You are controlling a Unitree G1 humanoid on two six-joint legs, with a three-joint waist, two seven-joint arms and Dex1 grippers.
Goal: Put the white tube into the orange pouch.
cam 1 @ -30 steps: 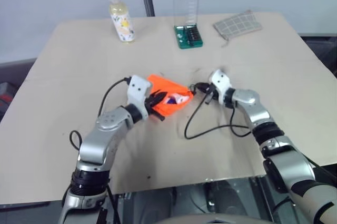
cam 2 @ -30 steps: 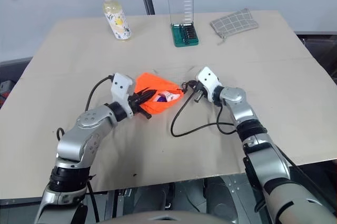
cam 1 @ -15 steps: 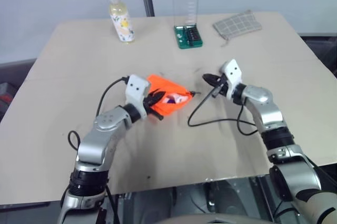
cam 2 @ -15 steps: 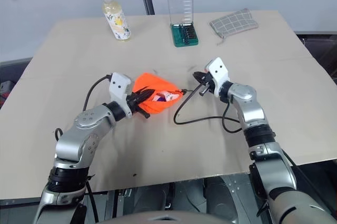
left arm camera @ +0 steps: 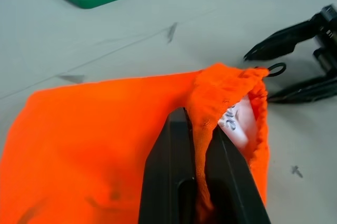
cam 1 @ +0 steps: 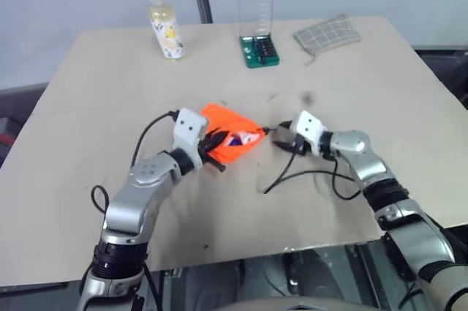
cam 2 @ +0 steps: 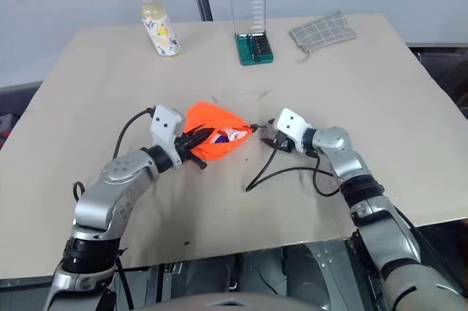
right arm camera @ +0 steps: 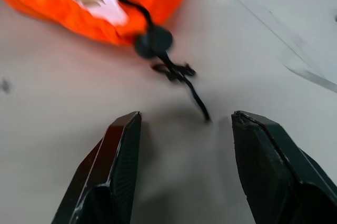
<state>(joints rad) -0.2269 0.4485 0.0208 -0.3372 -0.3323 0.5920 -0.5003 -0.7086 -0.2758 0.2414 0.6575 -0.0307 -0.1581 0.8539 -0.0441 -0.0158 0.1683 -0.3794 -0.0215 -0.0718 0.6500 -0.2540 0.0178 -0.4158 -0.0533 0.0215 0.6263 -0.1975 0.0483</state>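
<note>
From the left eye view, the orange pouch (cam 1: 230, 139) lies near the middle of the bench (cam 1: 95, 99), with the white tube (cam 1: 240, 137) showing pale inside its mouth. The left gripper (cam 1: 210, 151) has its jaws clamped on the pouch's fabric at the near-left side. The right gripper (cam 1: 281, 142) sits just beside the pouch's mouth on the other side, low over the bench. Along the far edge, well apart from this, stand a bottle of yellowish liquid (cam 1: 164, 25), a green bit case (cam 1: 259, 49) and a grey checked pouch (cam 1: 327, 33).

The right eye view gives the same layout; the tube looks to be mostly inside the pouch, though how deep it sits is hard to judge from here.

In the left wrist view, the jaws pinch a fold of orange cloth between them, holding the mouth up, and the tube (left arm camera: 237, 124), with its grey lettering, rests within the opening.

In the right wrist view, the jaws stand apart over bare bench, with the pouch's dark pull (right arm camera: 154, 41) and cord lying between them and the pouch.

The tube is probably light, smooth and slightly squashy, best pinched across its body. The pouch is limp and will slump, so holding it by the hem near the mouth seems wise.
</note>
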